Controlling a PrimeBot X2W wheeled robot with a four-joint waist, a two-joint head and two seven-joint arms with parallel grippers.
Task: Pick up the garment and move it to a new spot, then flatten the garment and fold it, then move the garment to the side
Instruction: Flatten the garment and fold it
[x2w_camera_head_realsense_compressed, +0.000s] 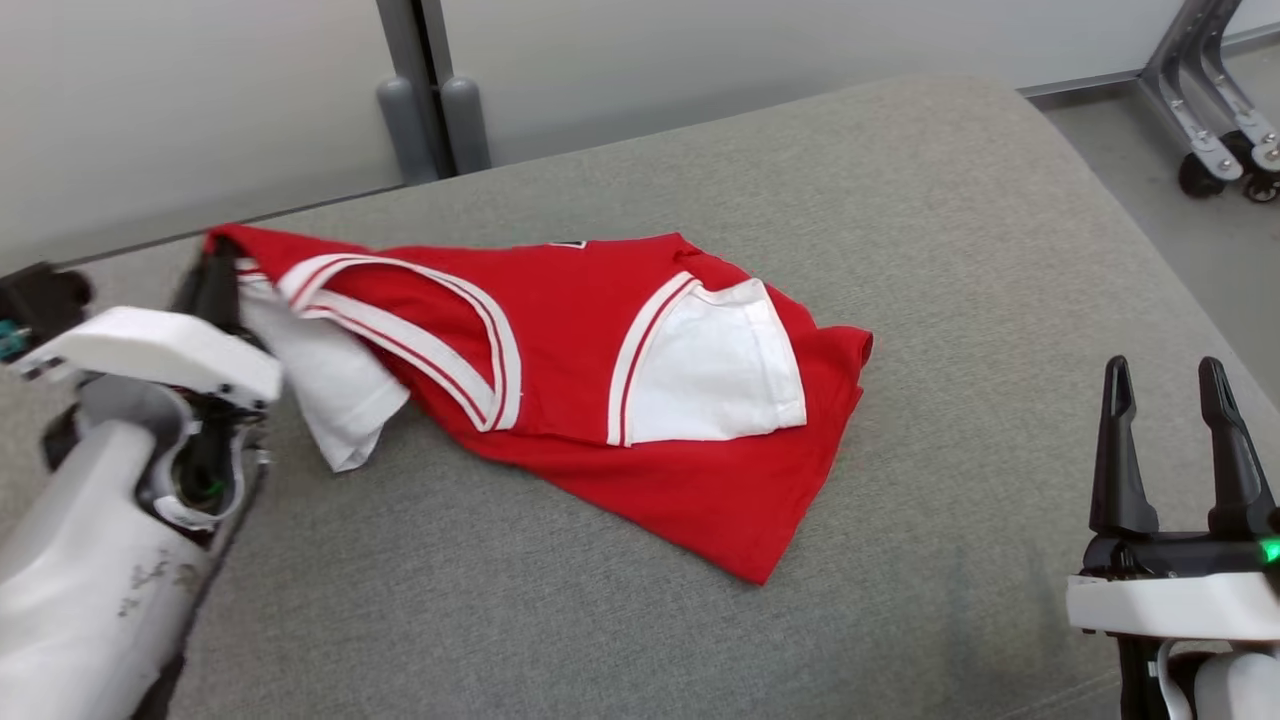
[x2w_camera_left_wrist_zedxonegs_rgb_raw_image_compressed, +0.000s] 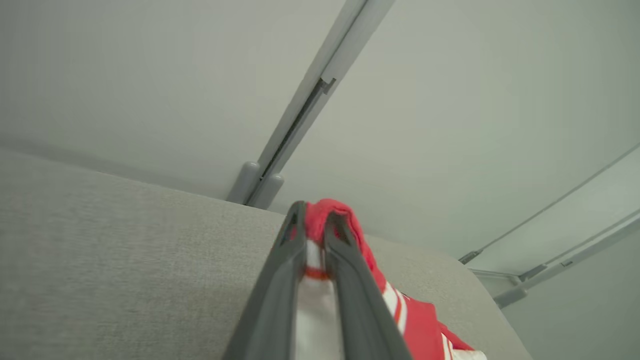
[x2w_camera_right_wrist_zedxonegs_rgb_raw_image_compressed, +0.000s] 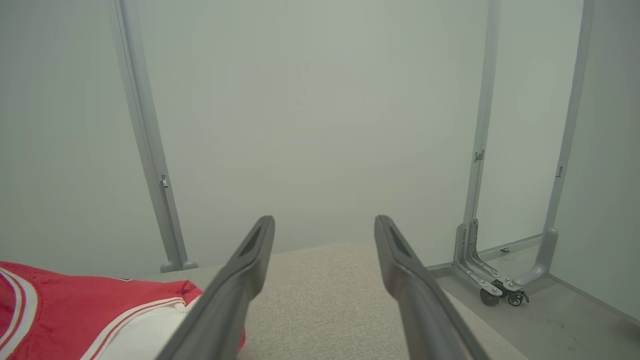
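Observation:
A red garment (x2w_camera_head_realsense_compressed: 590, 380) with white sleeves and white-striped trim lies rumpled on the grey cushion (x2w_camera_head_realsense_compressed: 950, 250), spread from the left edge toward the middle. My left gripper (x2w_camera_head_realsense_compressed: 218, 262) is shut on the garment's far-left corner and holds it lifted off the cushion. In the left wrist view the two fingers of the left gripper (x2w_camera_left_wrist_zedxonegs_rgb_raw_image_compressed: 314, 220) pinch red and white cloth (x2w_camera_left_wrist_zedxonegs_rgb_raw_image_compressed: 345, 225) between them. My right gripper (x2w_camera_head_realsense_compressed: 1170, 378) stands open at the lower right, apart from the garment, nothing between its fingers. In the right wrist view the right gripper (x2w_camera_right_wrist_zedxonegs_rgb_raw_image_compressed: 324, 225) is open, with the garment (x2w_camera_right_wrist_zedxonegs_rgb_raw_image_compressed: 90, 310) at lower left.
Pale wall panels with a grey post (x2w_camera_head_realsense_compressed: 430, 100) stand behind the cushion. A metal frame on castors (x2w_camera_head_realsense_compressed: 1215, 110) rests on the floor at the far right. The cushion's right edge drops off near it.

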